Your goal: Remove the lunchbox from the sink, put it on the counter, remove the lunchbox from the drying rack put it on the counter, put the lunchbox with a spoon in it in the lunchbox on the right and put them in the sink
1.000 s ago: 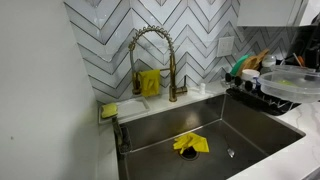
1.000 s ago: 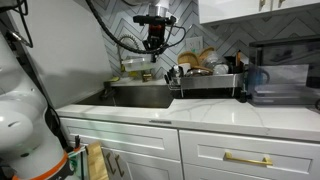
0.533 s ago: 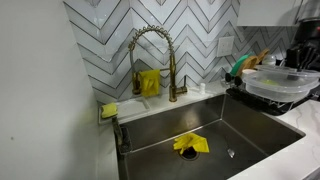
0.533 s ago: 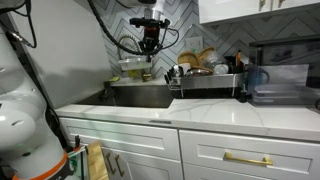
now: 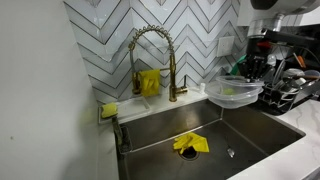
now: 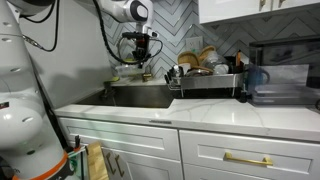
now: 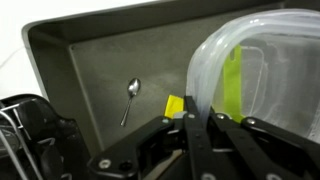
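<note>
My gripper point(image 7: 197, 112) is shut on the rim of a clear plastic lunchbox point(image 7: 265, 70), and a second rim shows inside it. In an exterior view the lunchbox point(image 5: 235, 93) hangs from the gripper point(image 5: 252, 72) over the right part of the steel sink point(image 5: 255, 135), beside the drying rack point(image 5: 292, 92). Seen from the side, the gripper point(image 6: 140, 62) is above the sink point(image 6: 140, 96). A spoon point(image 7: 130, 97) lies on the sink point(image 7: 90, 45) floor below. The white counter point(image 6: 200, 115) runs in front.
A yellow rubber glove point(image 5: 190, 144) lies crumpled on the sink floor. The brass spring-neck faucet point(image 5: 150, 50) rises behind the basin. A yellow sponge point(image 5: 109, 110) sits at the back left corner. The drying rack point(image 6: 205, 80) is crowded with dishes.
The gripper has carried the lunchbox sideways from over the drying rack to over the sink, and slightly lower. Its grip has stayed shut.
</note>
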Controlling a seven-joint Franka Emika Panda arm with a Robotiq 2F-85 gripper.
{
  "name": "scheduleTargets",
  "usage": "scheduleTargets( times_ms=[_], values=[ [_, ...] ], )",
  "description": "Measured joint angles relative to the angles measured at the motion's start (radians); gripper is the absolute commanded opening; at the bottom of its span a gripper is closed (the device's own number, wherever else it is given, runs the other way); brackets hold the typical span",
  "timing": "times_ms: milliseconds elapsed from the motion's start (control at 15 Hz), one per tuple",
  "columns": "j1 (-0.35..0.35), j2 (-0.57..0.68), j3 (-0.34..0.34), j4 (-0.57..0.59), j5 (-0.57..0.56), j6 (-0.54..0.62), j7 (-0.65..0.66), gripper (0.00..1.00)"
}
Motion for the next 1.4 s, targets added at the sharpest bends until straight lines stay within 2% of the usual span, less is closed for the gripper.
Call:
scheduleTargets(
  times_ms=[200,333,400,667,1067,1400],
  values=[
    [0.016,0.056,0.003,0.005,-0.047,0.079,0.054,0.08],
    [0.015,0.067,0.002,0.013,-0.05,0.082,0.056,0.08],
    [0.015,0.066,0.002,0.016,-0.05,0.082,0.056,0.02],
    [0.016,0.074,0.004,0.018,-0.048,0.08,0.051,0.02],
    [0.053,0.166,0.021,-0.026,-0.05,0.094,0.056,0.02],
    [0.091,0.244,0.023,-0.071,-0.065,0.255,0.089,0.02]
  ],
)
